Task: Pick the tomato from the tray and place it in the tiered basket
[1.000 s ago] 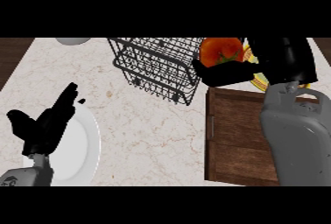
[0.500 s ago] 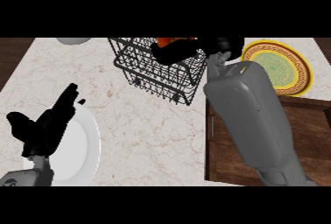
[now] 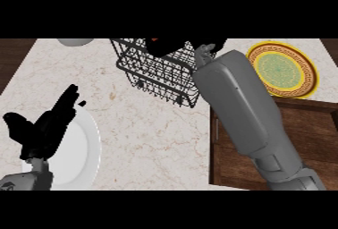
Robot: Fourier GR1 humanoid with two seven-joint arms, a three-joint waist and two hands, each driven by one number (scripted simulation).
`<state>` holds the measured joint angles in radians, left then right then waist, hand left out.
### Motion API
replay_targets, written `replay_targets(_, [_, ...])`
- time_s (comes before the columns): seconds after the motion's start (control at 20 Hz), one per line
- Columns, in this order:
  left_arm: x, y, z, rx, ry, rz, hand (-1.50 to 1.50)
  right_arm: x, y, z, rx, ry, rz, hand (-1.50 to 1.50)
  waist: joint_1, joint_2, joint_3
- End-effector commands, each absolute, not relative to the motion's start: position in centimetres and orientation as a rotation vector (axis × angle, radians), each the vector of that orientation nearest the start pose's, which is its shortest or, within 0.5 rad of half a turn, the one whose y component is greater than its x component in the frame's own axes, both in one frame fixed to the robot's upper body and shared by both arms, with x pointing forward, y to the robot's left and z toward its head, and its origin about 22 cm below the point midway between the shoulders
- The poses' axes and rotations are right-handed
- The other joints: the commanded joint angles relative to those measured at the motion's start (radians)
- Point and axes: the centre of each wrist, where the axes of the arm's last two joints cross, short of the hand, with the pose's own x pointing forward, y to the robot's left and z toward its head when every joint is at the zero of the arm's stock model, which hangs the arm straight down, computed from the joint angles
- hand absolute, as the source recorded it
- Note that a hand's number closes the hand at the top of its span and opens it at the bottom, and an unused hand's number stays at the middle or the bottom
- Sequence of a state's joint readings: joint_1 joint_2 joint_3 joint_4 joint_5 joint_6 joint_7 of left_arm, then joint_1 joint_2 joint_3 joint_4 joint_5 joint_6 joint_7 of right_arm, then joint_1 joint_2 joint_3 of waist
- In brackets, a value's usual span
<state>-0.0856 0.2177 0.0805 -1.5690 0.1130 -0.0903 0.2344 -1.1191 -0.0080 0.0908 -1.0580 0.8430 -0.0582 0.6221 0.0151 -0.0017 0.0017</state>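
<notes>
Tomato (image 3: pixel 154 40) is showing only as a red sliver beneath the right hand (image 3: pixel 181 45), whose fingers are seemingly curling round it over the tiered basket (image 3: pixel 158 75). Lowering below the rim before opening is looking wise.

I see through one camera, set at my head and tilted steeply down onto the pale marbled counter top (image 3: pixel 152 134). It sits close: my grey right forearm (image 3: pixel 244 107) runs from the lower right edge up past the centre, and the black wire tiered basket (image 3: pixel 158 76) is cut by the frame's top. Frame right is my right.
</notes>
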Motion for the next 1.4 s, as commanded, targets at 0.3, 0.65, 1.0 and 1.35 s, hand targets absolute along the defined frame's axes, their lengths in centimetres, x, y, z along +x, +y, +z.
replay_targets(0.3, [26.0, 28.9, 4.0, 0.056, -1.428, -0.09, 0.0, 42.5, -4.3, 19.5, -0.923, -1.598, 0.672, 1.5, 0.003, 0.005, -0.002])
replay_targets(0.65, [26.7, 27.7, 2.6, 0.053, -1.425, -0.122, 0.0, 43.8, -3.8, 19.0, -0.943, -1.714, 0.485, 1.5, 0.019, 0.011, -0.002])
replay_targets(1.0, [26.3, 29.7, 3.6, 0.053, -1.44, -0.136, 0.0, 45.0, -4.0, 18.8, -0.931, -1.739, 0.523, -1.5, 0.022, 0.013, -0.002])
replay_targets(1.35, [26.4, 27.8, 4.2, 0.05, -1.424, -0.127, 0.0, 45.3, -4.4, 19.6, -0.784, -1.746, 0.251, -1.5, 0.03, 0.012, -0.002])
